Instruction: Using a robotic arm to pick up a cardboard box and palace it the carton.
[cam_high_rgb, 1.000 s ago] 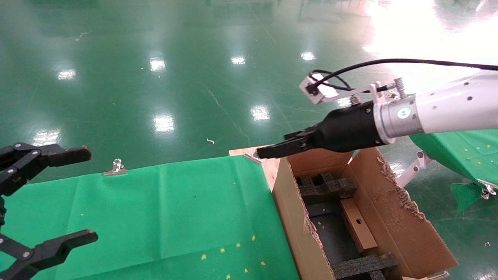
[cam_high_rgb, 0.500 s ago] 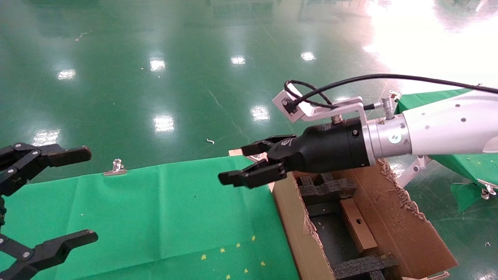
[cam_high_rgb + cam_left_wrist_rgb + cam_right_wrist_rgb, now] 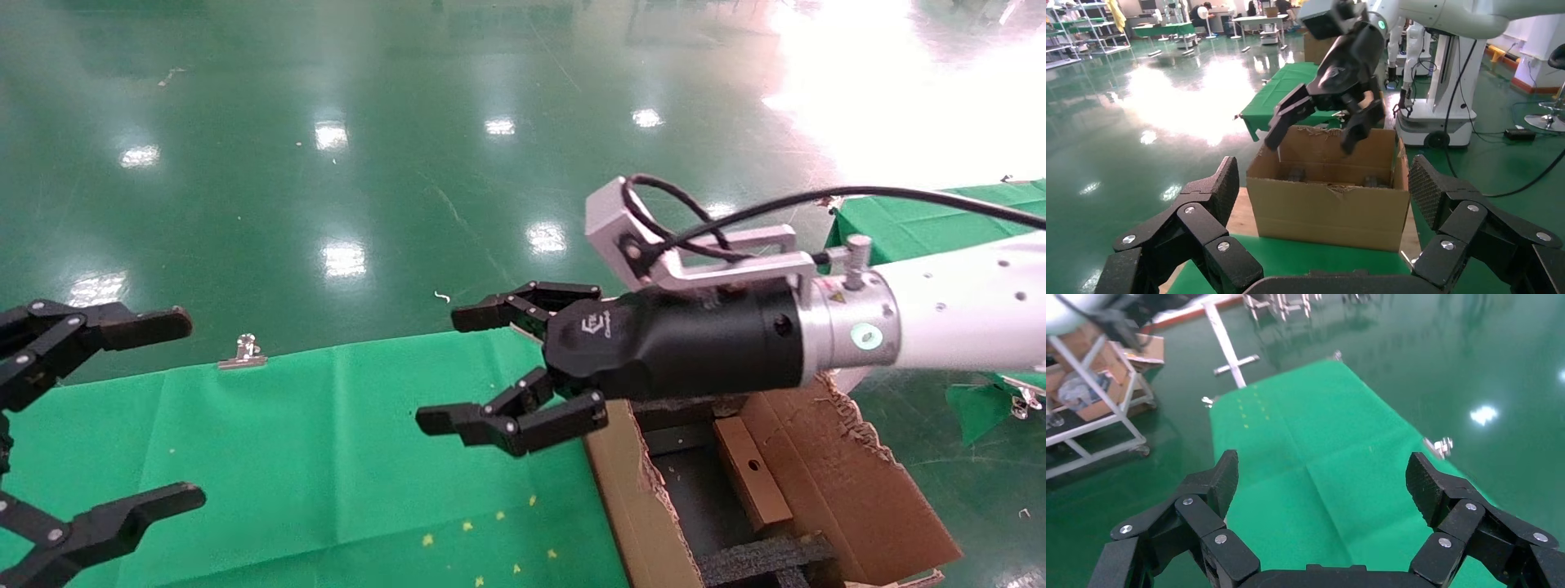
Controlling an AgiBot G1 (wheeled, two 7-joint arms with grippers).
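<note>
Jaws of the robotic arm (image 3: 490, 367) are gaping wide and gripping nothing, hovering over the green worktop (image 3: 327, 457) beside the carton (image 3: 850, 482). Inside that carton, the cardboard box (image 3: 752, 474) is lying. Left jaws (image 3: 106, 416) are hanging open too.

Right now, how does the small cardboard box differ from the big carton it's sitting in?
The cardboard box is small, narrow and closed, with a round hole in its top; the carton is far larger and open, its flap edges ragged. The cardboard box lies inside, between black foam inserts, while the carton stands beside the green cloth. Both are plain brown cardboard.
</note>
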